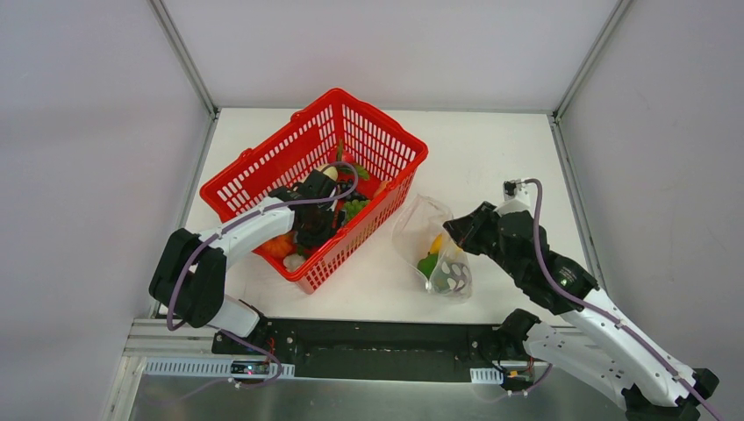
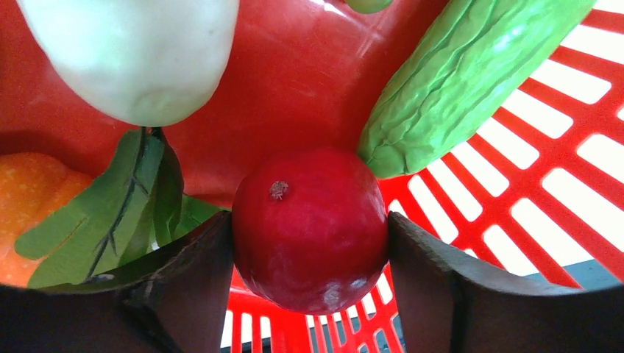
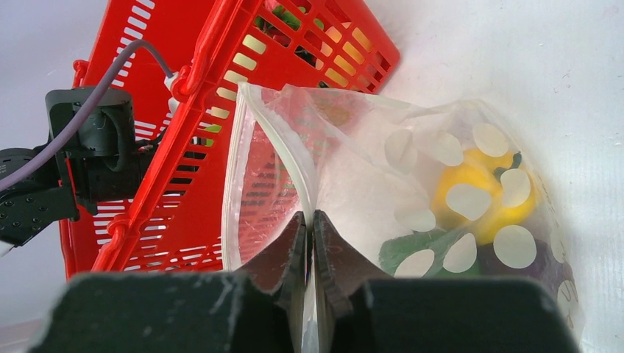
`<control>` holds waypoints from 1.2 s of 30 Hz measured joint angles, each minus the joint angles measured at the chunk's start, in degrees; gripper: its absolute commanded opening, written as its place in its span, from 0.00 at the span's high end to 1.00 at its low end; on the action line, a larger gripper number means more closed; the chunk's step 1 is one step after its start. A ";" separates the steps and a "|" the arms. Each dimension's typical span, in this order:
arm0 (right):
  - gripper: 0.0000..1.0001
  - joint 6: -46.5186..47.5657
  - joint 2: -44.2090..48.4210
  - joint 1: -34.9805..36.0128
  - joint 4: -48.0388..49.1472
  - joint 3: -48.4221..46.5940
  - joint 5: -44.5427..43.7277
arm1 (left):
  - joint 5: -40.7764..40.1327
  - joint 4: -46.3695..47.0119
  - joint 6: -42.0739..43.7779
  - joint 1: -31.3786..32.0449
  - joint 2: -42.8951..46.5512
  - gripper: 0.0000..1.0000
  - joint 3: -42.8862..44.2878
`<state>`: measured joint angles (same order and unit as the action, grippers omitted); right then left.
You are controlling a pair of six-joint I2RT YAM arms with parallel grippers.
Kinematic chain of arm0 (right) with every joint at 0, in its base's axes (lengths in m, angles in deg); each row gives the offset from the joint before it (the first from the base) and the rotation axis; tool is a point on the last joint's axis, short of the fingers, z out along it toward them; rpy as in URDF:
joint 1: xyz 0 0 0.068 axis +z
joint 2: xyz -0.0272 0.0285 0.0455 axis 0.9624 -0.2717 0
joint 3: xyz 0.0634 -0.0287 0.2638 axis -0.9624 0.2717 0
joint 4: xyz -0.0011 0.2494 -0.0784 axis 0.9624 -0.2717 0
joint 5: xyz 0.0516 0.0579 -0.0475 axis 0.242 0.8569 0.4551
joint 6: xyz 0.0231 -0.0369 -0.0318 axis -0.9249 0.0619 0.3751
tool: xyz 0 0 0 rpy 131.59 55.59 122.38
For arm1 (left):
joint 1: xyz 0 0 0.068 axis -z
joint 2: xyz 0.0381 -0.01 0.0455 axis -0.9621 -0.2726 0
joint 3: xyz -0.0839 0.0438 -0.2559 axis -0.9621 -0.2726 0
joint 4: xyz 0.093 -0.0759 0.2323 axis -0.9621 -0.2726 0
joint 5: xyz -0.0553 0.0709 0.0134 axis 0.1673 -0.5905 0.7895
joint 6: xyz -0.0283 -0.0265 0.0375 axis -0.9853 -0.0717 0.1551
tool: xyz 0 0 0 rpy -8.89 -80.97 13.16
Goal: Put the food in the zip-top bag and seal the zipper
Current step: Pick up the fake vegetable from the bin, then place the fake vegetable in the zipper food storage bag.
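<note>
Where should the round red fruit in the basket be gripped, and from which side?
Across its widest middle, coming down from above, the way the left end effector brackets it. The red fruit is round and smooth, so an off-centre pinch would likely slip. The green gourd crowds its upper right.

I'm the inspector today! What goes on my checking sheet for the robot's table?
Surface: white table.
Job's things: zip-top bag mouth open, yellow food inside; red fruit and green vegetable in the basket.
Clutter: red basket, white radish.
Grippers: left gripper closing on the red fruit; right gripper pinching the bag's edge.
Cables: purple cable along each arm.
Surroundings: pale walls, metal frame.
</note>
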<state>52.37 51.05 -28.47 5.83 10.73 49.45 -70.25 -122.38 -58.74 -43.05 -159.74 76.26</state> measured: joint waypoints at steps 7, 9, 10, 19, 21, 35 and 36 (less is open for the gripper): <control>0.90 0.00 0.52 0.00 -0.52 0.00 -0.44 | -0.04 -0.57 -0.15 0.07 0.87 0.58 -0.07; 0.90 0.00 0.55 0.00 -0.57 0.00 -0.57 | -0.46 -1.77 -0.15 0.11 2.12 0.58 -0.07; 0.90 0.00 0.55 0.00 -0.57 0.02 -0.61 | -1.05 -2.51 -0.15 0.33 3.41 0.59 -0.07; 0.90 0.00 0.85 0.00 -0.72 0.02 -0.85 | -3.65 -3.19 -0.50 0.42 17.25 0.60 0.07; 0.90 -0.02 0.98 0.00 -0.74 0.04 -0.90 | -4.26 -3.19 -0.98 0.42 17.99 0.60 0.04; 0.90 -0.02 0.92 0.00 -0.74 0.07 -1.05 | -11.37 -2.10 -4.35 0.42 28.50 0.59 -1.62; 0.90 0.00 0.83 0.00 -0.74 0.07 -1.05 | -11.67 -1.75 -4.55 0.42 29.73 0.59 -1.86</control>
<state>52.37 51.88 -28.47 5.08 10.79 48.40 -81.93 -124.13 -63.28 -42.63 -130.02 74.40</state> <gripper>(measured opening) 0.095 0.684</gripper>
